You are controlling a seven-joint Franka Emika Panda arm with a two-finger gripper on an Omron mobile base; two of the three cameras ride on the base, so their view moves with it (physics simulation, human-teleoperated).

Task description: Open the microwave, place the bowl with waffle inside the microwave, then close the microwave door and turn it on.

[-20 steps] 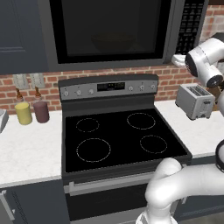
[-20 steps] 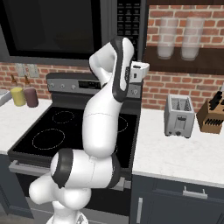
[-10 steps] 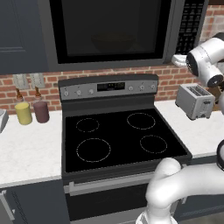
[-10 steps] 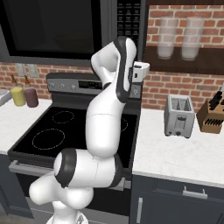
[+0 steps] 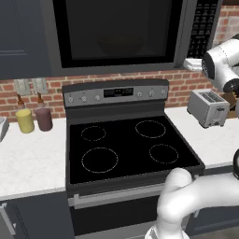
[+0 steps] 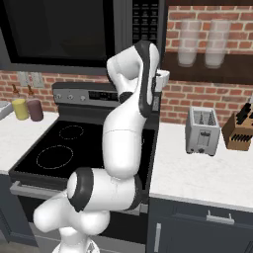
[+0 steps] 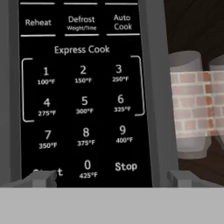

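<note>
End effector spread wide, empty, facing the keypad (Start key lower left of frame). Microwave fills the top of frame, door shut.

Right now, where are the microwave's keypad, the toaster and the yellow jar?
keypad (image 7: 85,105), hand view, on the number 5 key.
toaster (image 6: 201,131), right base view, middle of its front face.
yellow jar (image 5: 25,121), left base view, middle of its body.
</note>
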